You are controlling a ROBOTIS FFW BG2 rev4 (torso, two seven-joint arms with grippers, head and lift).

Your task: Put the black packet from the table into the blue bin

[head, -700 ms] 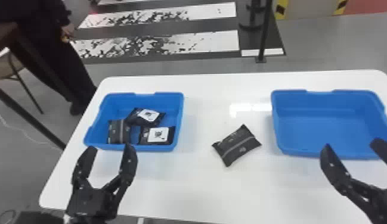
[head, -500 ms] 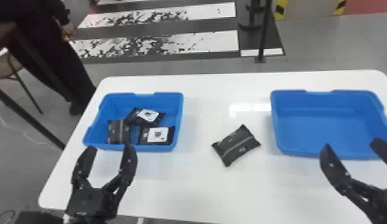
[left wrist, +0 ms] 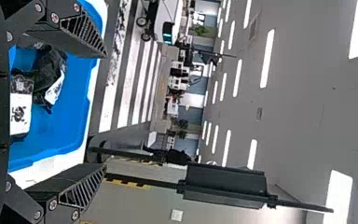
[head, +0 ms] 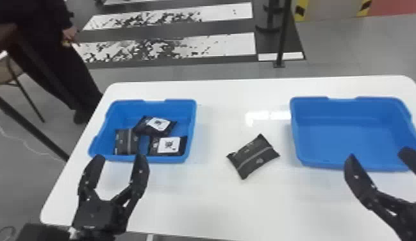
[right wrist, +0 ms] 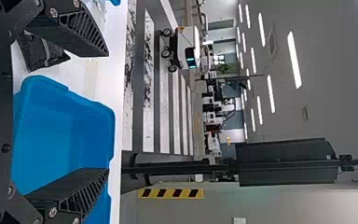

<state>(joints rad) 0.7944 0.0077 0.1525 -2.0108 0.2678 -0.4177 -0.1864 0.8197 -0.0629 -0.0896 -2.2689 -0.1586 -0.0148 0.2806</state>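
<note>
As I watch, black packet (head: 253,157) lies near right blue bin (head: 332,137).
Left gripper (head: 119,156), right gripper (head: 378,153) (yep, both): fingers spread apart.

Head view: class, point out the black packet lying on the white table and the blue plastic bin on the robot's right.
Black packet (head: 253,156): head view, middle of its upper face.
Blue plastic bin (head: 338,137): head view, bare floor inside.

Black packet (head: 253,157): print blurred. Right blue bin (head: 338,137): cut by head view's edge.
</note>
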